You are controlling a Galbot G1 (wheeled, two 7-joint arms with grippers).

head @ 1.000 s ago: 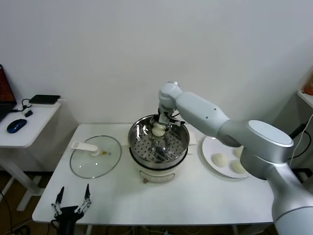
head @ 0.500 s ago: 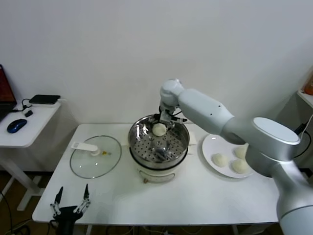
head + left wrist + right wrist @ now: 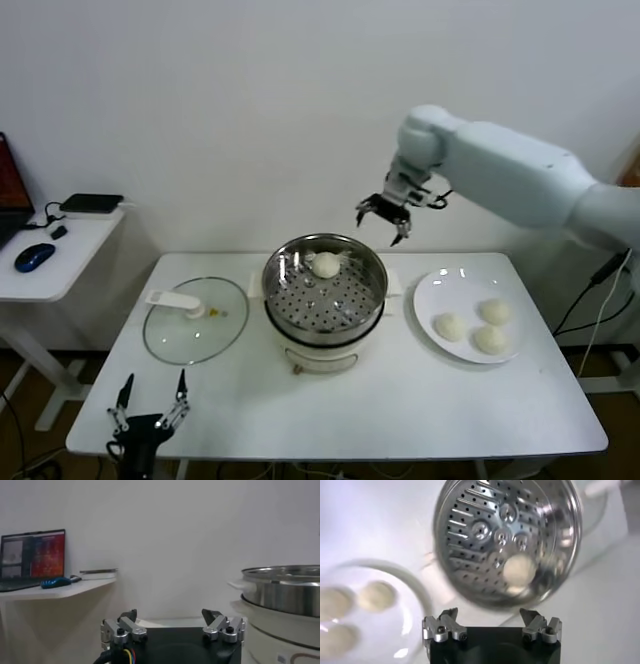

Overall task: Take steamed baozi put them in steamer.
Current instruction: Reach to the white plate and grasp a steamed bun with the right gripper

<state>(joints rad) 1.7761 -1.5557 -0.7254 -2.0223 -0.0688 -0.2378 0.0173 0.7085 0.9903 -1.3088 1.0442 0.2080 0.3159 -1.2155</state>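
Observation:
The steel steamer stands mid-table with one baozi on its perforated tray at the far side. The baozi also shows in the right wrist view inside the steamer. Three baozi lie on the white plate to the right. My right gripper is open and empty, raised above the steamer's far right rim. My left gripper is open and empty, parked low at the table's front left.
A glass lid with a white handle lies left of the steamer. A side desk with a blue mouse stands at far left. The table's front edge runs below the steamer.
My right gripper let go of the baozi in the steamer, then rose and moved right, out of the pot. The left arm has moved only slightly.

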